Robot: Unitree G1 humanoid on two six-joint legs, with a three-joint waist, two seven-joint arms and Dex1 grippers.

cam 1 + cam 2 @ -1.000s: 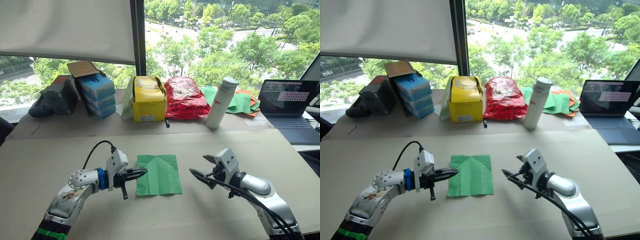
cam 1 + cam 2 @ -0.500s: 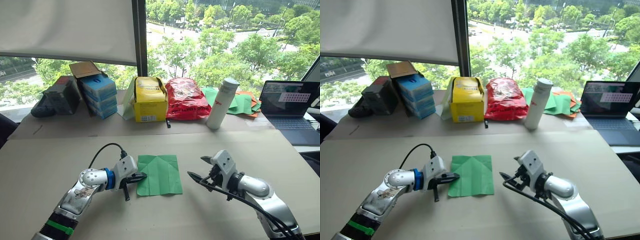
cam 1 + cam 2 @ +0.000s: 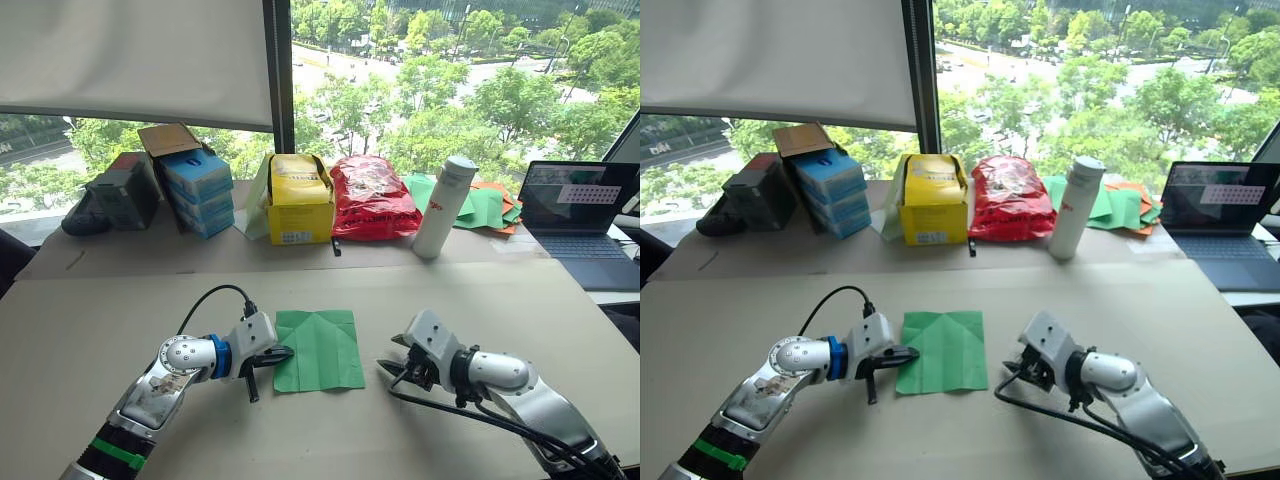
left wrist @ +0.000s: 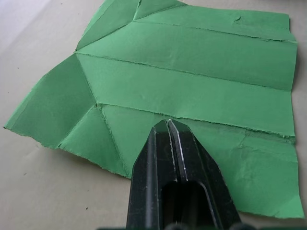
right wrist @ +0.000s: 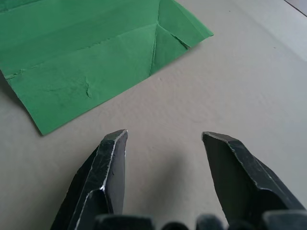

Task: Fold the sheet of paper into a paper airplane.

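Note:
The sheet of paper is bright green and lies flat on the table, creased lengthwise, with its two far corners opened out and slanting creases that meet in a point. My left gripper is shut, and its tips rest on the sheet's left edge; the left wrist view shows the closed fingertips lying over the green paper. My right gripper hovers low over the bare table just right of the sheet, open with nothing between its fingers. The sheet's near right corner lies a short way ahead of them.
Along the back of the table stand stacked blue boxes, a yellow box, a red bag, a white bottle, a pile of green and orange papers and an open laptop.
My right gripper has dropped toward the table and shifted left toward the sheet's right edge, its fingers narrower than before. My left gripper came down onto the sheet's left edge, still shut.

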